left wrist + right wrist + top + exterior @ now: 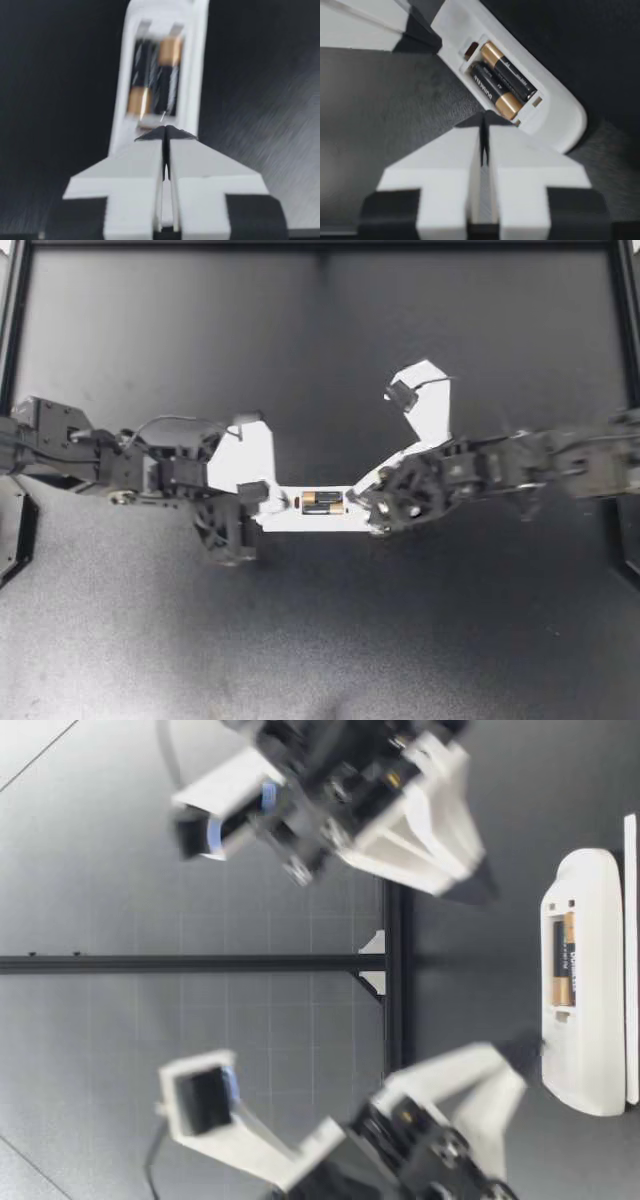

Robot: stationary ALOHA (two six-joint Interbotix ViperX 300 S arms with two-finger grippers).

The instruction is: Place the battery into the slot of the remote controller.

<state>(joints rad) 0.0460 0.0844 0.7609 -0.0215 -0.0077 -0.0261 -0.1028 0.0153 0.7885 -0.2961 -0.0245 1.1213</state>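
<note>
A white remote controller lies on its face on the black table, its battery slot uncovered. Two black-and-copper batteries sit side by side in the slot, seen too in the right wrist view and the low view. My left gripper is shut and holds nothing; its tip hovers at one end of the remote. My right gripper is nearly shut. Its tip is close beside the rounded other end of the remote. In the low view both tips are to the left of the remote.
A black frame rail borders the far side of the table, with more rails at both sides. In the low view a black upright post stands to the left of the remote. Dark bare table surface lies in front of and behind the remote.
</note>
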